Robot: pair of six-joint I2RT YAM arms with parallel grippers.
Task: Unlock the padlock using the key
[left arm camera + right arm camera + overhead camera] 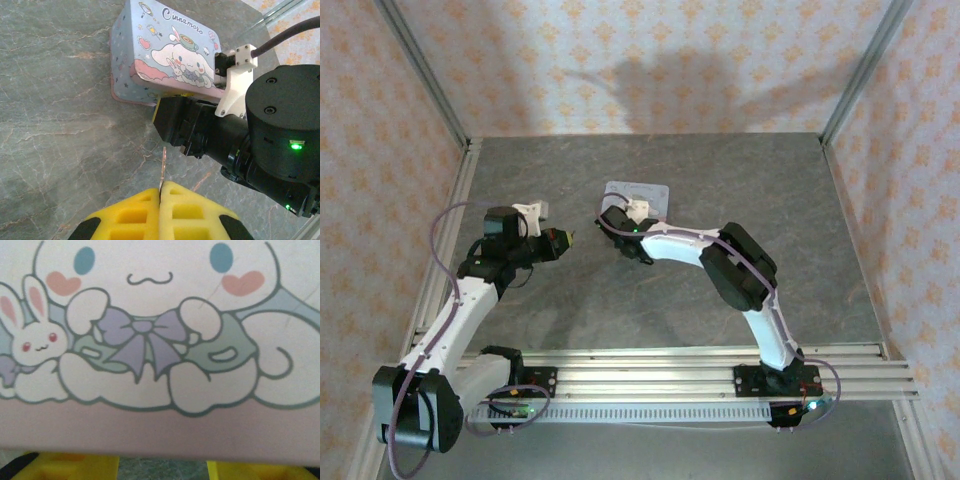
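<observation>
tightly clamped, left gripper (160, 187) jaws on stiff, likely slippery key (163, 165) pointing twelve o'clock; right gripper (162, 462) jaws apart.

Right wrist cam sits so close that the tin (160, 340) runs off three edges, a bit soft, and its pink rim covers the tips of the right gripper (162, 471), so no telling what they're on. Left wrist cam: the head of the key (163, 167) is buried inside the left gripper (160, 200). From above the key's too tiny to make out.
</observation>
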